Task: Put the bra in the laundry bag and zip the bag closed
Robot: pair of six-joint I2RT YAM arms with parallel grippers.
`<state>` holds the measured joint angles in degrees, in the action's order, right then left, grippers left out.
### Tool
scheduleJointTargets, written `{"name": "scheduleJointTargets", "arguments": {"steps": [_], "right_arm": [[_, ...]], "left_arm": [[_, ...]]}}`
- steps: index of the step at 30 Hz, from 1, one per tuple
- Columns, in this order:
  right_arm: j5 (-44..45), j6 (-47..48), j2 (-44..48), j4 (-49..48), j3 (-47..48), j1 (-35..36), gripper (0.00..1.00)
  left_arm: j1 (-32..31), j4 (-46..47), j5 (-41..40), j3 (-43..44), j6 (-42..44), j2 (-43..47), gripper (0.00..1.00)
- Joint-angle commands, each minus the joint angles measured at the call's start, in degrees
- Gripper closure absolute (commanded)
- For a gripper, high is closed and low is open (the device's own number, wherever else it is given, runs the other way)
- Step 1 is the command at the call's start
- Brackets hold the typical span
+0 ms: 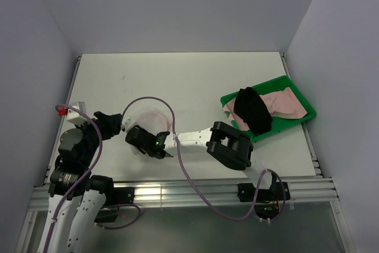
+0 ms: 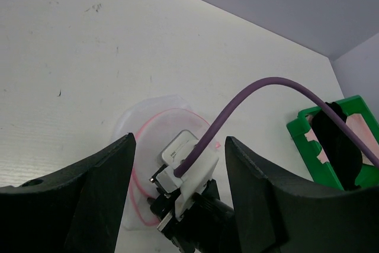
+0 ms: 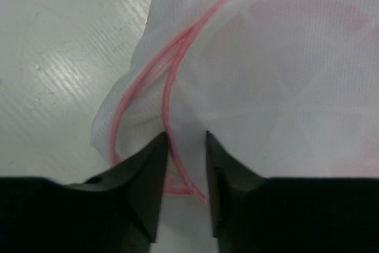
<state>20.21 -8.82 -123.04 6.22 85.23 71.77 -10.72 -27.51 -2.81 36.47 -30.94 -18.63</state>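
Black fingers of the right claw (image 3: 185, 137) stand slightly open astride the pink rim of the laundry bag (image 3: 284, 75). Just beside it, the left claw (image 2: 179, 146) gapes wide and empty. Well to the right of the right claw, the bra (image 1: 287, 103) lies in a green tray (image 1: 284, 127). It looks soft, light and floppy, so pinch a bunched edge.

A robotics lab test cell: a plain white bench (image 1: 177, 81) boxed in by bare pale walls (image 1: 177, 4) on three sides. Aluminium rails (image 1: 177, 192) along its near edge carry two robot arms (image 1: 231, 146) trailing purple cables (image 1: 195, 191).
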Motion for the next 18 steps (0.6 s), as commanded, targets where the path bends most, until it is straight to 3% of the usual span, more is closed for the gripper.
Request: {"name": "scheduleJointTargets", "arguments": {"steps": [1, 5, 9, 18], "right_arm": [[4.75, 1.09, 0.7, -0.42, 1.96, 0.57, 0.71], [5.72, 0.47, 3.24, -3.13, -0.24, 0.65, 0.91], [6.86, -0.58, 7.19, -4.46, -2.87, 0.83, 1.0], [5.99, 1.08, 14.94, -5.95, -7.27, 0.48, 0.97]], "left_arm": [[0.7, 0.96, -0.27, 1.76, -0.35, 0.0, 0.31], [0.88, 1.23, 0.52, 1.76, -0.35, -0.97, 0.32], [0.88, 1.4, 0.52, 1.59, -0.44, -1.93, 0.31], [0.61, 0.8, 7.79, 2.72, -1.05, -8.25, 0.25]]}}
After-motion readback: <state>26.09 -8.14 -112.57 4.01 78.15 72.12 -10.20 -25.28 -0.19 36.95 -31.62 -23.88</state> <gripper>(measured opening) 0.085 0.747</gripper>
